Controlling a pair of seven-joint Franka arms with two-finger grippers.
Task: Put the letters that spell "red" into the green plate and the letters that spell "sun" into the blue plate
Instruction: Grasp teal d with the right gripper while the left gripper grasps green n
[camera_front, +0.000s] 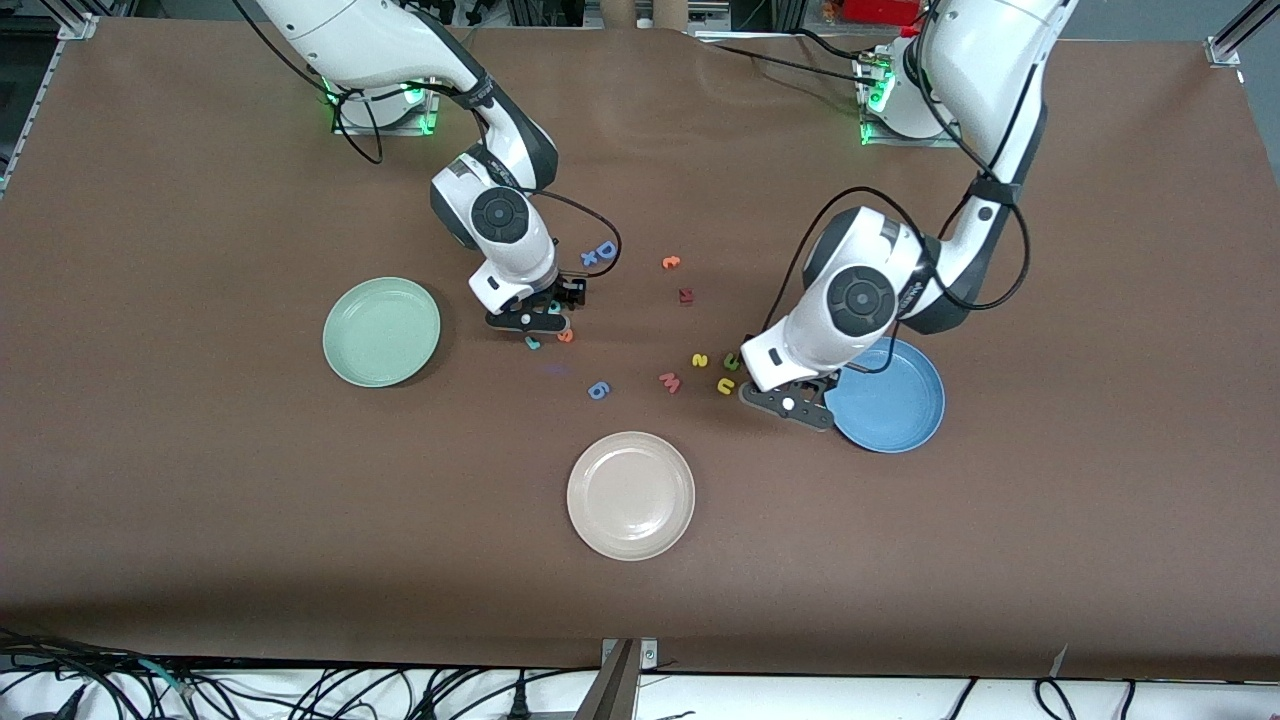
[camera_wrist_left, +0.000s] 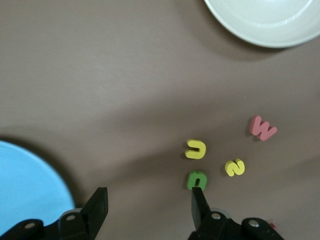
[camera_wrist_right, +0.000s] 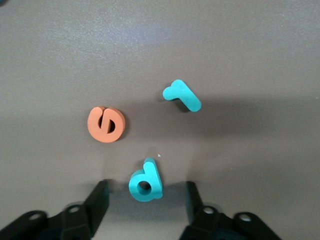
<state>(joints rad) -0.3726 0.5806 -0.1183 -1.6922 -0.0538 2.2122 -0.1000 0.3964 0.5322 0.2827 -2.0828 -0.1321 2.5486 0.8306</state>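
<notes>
My right gripper (camera_wrist_right: 146, 192) hangs low over the table, open, with the teal "d" (camera_wrist_right: 149, 175) lying between its fingers and clear of both. The orange "e" (camera_wrist_right: 105, 124) and teal "r" (camera_wrist_right: 182, 95) lie just past it. The green plate (camera_front: 381, 331) sits beside this group, toward the right arm's end. My left gripper (camera_wrist_left: 149, 202) is open with bare table between its fingers. One fingertip (camera_wrist_left: 198, 197) is at the edge of the green arch letter (camera_wrist_left: 196, 180). The yellow arch (camera_wrist_left: 196, 149) and yellow "s" (camera_wrist_left: 234, 167) lie close by. The blue plate (camera_front: 900, 410) is right beside that gripper.
A cream-white plate (camera_front: 630, 495) lies nearer the front camera, mid-table. A pink "w" (camera_front: 670, 382) and a blue "6" (camera_front: 598, 390) lie between the two letter groups. A blue "D" (camera_front: 604, 250), an orange letter (camera_front: 671, 263) and a dark red letter (camera_front: 686, 296) lie farther back.
</notes>
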